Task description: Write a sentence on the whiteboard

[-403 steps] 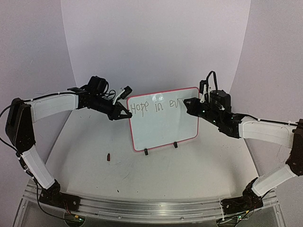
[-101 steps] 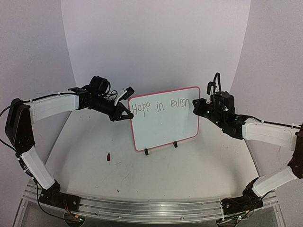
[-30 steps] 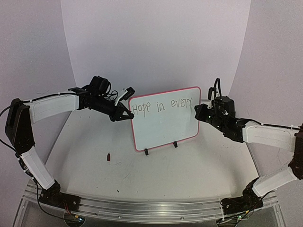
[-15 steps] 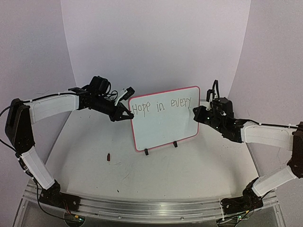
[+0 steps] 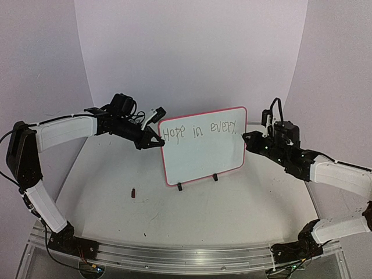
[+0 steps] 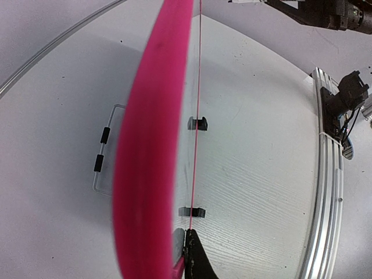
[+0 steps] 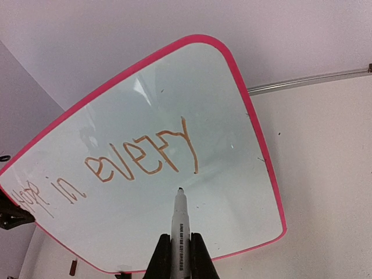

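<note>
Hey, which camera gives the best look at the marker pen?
The right wrist view: the marker runs up from the right gripper, tip toward the whiteboard below the sentence. In the top view it is too small to make out; the left wrist view misses it.

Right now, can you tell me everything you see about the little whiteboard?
The whiteboard is a small, shiny white rectangle with a pink-red rim and rounded corners. It stands almost upright on two little black feet on the table. Thin dark words, "Hope in every", run along its top; the rest is blank. The left gripper pinches its left edge. A marker in the right gripper points at it under "every".
</note>
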`<state>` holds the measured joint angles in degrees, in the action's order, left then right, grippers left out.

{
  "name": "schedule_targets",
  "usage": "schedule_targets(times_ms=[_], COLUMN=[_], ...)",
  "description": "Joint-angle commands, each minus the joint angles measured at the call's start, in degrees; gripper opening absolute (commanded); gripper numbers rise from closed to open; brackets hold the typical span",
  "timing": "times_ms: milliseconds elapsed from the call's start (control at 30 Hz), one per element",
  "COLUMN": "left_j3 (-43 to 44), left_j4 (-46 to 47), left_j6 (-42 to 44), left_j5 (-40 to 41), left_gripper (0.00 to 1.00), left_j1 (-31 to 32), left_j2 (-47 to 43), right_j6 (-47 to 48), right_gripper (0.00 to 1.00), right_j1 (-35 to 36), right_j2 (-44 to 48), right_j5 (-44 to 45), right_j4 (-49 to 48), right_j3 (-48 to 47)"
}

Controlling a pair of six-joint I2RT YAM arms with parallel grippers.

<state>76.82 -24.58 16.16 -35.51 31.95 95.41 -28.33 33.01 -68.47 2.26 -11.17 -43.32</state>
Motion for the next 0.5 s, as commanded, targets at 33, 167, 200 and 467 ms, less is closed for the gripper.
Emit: schedule_targets(times_ms=[33,167,200,467], left_j3=[-0.09,-0.10,-0.15,-0.34], left_j4=[-4.27,-4.23,-4.18,-4.17], left_j6=[2.87,2.86,2.78,2.74], left_j5=[5.17,5.05,5.04,5.02], left_gripper=[0.00,0.00,0.00,0.00], left_j1=[0.24,0.24,0.26,0.24], left_j2=[-0.30,-0.30,-0.31,-0.28], right_j6=[1.48,1.69,1.77,-0.22], right_gripper=[0.00,0.00,0.00,0.00], right_j1=[0.02,3.65,5.10,15.08], right_j2=[2.76,1.55,1.00,-9.19], right_j5=[-12.09,-14.20,-13.65,-11.82], right_j4=[2.35,2.08,1.67,-8.79], right_j3=[1.04,0.85,0.66,-1.31])
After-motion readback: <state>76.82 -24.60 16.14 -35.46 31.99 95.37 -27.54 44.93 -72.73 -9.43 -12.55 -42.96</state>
